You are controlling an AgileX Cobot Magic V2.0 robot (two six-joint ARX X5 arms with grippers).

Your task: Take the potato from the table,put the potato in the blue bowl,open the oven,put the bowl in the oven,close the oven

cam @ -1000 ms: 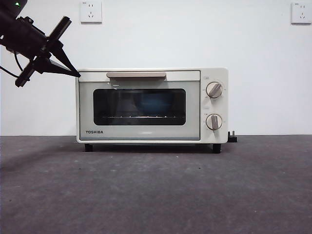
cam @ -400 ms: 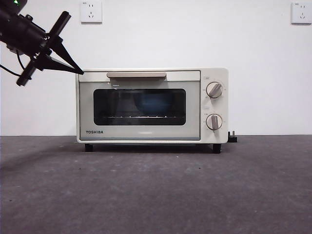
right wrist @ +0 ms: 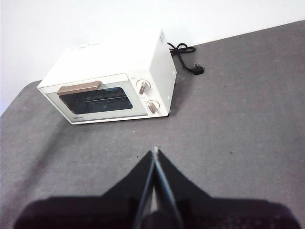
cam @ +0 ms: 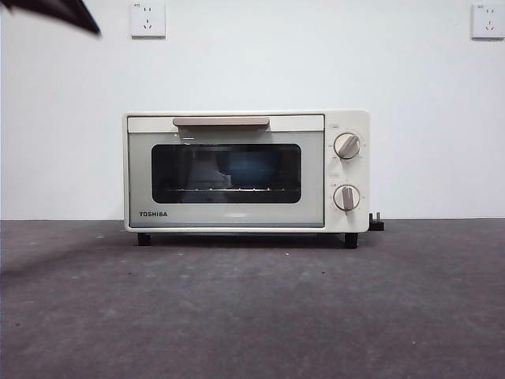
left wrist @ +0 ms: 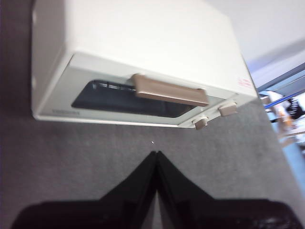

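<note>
The cream-white oven (cam: 246, 170) stands on the table (cam: 252, 316) with its glass door shut and its beige handle (cam: 221, 121) at the top. Through the glass a dim blue shape shows, the blue bowl (cam: 254, 167). The potato is hidden. My left gripper (left wrist: 156, 152) is shut and holds nothing. It hangs above and in front of the oven (left wrist: 143, 52), and in the front view only its black tip (cam: 59, 12) shows at the top left corner. My right gripper (right wrist: 155, 150) is shut and empty, high over the table, well away from the oven (right wrist: 109, 78).
A black power cord and plug (right wrist: 193, 69) lie on the table behind the oven's knob side; the plug (cam: 376, 223) peeks out at the oven's right foot. Two wall sockets (cam: 147, 18) (cam: 487, 20) sit high on the white wall.
The left arm has risen from beside the oven's top left corner up to the picture's top left corner. The oven has not moved.
</note>
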